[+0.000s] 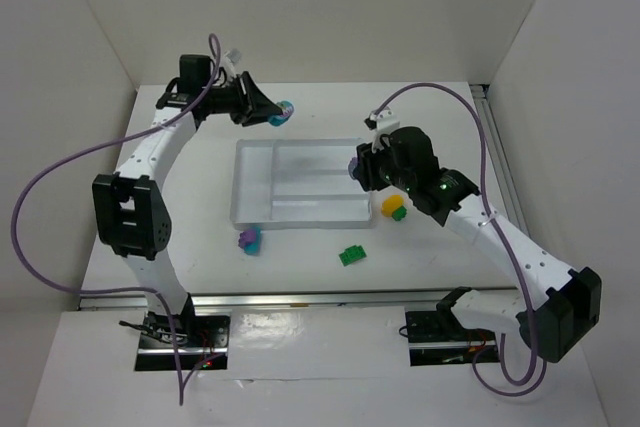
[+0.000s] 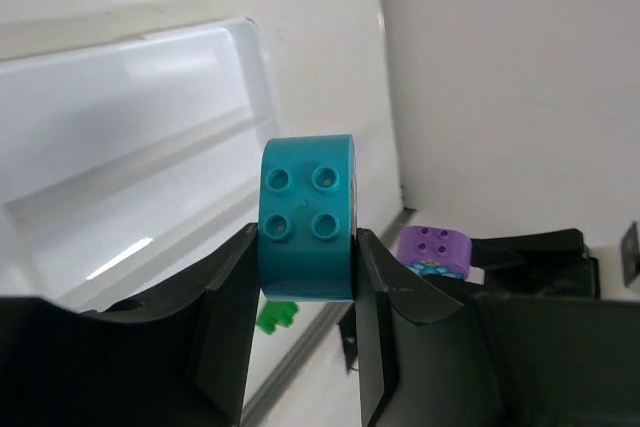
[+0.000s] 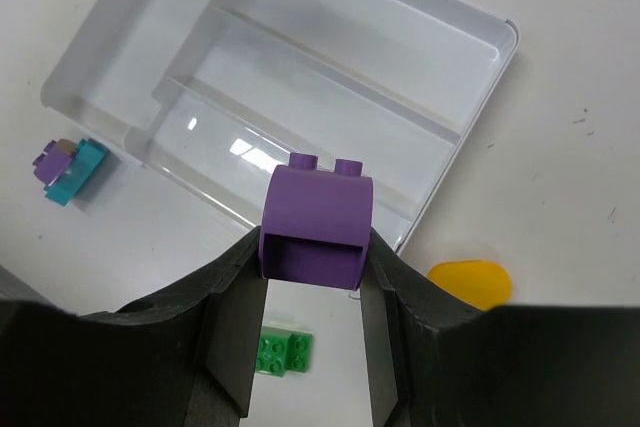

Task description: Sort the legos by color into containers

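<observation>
The left gripper [image 2: 306, 277] has matte black jaws pinching a glossy teal brick [image 2: 306, 202], round-sided with four studs, held beyond the far left corner of the shallow white plastic tray [image 1: 250, 187]. The right gripper [image 3: 315, 277] pinches a smooth purple brick [image 3: 316, 222] with a curved top by the tray's right edge. Near the tray's front, on the table [image 1: 300, 277], lie a green brick [image 3: 283, 352], a rounded yellow piece [image 3: 470, 282] and a purple-teal pair [image 3: 67, 167].

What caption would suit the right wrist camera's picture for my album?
Right gripper holding a purple lego by the white tray's edge, a green lego lying on the table.
</observation>
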Tool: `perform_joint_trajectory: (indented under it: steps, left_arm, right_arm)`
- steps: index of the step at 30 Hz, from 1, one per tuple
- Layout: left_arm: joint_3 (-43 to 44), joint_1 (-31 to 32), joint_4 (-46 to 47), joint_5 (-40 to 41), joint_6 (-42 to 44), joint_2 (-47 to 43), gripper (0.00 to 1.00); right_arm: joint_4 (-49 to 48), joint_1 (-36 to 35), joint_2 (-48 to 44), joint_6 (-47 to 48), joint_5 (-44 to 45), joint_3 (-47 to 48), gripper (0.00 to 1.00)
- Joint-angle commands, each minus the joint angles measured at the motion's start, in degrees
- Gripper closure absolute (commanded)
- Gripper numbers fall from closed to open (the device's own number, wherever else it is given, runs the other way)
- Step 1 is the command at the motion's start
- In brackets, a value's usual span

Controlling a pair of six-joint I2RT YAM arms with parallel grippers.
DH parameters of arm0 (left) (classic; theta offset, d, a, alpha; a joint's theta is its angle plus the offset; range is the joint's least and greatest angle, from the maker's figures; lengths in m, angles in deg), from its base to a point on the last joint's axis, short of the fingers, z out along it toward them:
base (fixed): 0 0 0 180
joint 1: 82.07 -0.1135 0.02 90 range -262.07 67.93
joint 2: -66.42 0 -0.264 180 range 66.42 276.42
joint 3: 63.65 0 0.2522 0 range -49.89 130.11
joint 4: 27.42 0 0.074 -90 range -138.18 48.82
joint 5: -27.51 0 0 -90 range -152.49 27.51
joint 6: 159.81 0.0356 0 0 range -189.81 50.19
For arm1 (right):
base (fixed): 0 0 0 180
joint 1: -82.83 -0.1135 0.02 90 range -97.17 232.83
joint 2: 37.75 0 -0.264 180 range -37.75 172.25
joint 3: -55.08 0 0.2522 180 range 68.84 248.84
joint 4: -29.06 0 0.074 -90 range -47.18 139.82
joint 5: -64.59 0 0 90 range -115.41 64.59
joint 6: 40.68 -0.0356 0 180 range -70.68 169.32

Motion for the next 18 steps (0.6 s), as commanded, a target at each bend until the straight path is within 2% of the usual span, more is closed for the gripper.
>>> perform_joint_trajectory:
  steps: [1, 3, 4, 7, 11, 15, 18]
  left_arm:
    - [-0.48, 0.13, -4.49, 7.53, 6.17, -5.36, 1.00]
    - [-1.08, 1.35, -12.72, 18.60, 10.23, -8.85, 1.00]
    - [-1.61, 2.67, -14.60, 29.53, 12.68, -10.10, 1.00]
    - [-6.34, 7.15, -15.41, 39.18, 14.38, -13.61, 1.00]
    - [-12.07, 7.16, -14.37, 44.84, 15.07, -13.62, 1.00]
    - [-16.82, 4.53, -9.17, 38.62, 15.87, -13.10, 1.00]
    - [-17.87, 4.00, -8.12, 39.83, 15.87, -12.22, 1.00]
  right_arm:
    - [-1.91, -0.01, -0.28, -0.32, 0.50, -0.68, 1.00]
    - [-1.91, -0.01, -0.28, -0.94, 1.64, -0.68, 1.00]
    - [-2.43, -0.01, -0.28, -1.55, 2.51, -0.68, 1.00]
    - [-3.66, -0.01, 0.86, -3.48, 3.74, -0.68, 1.00]
    - [-4.37, -0.01, 4.81, -8.22, 9.36, 1.33, 1.00]
    - [-5.08, -0.01, 6.05, -10.78, 9.37, 1.34, 1.00]
    - [-4.47, -0.01, 8.60, -12.01, 8.14, 3.27, 1.00]
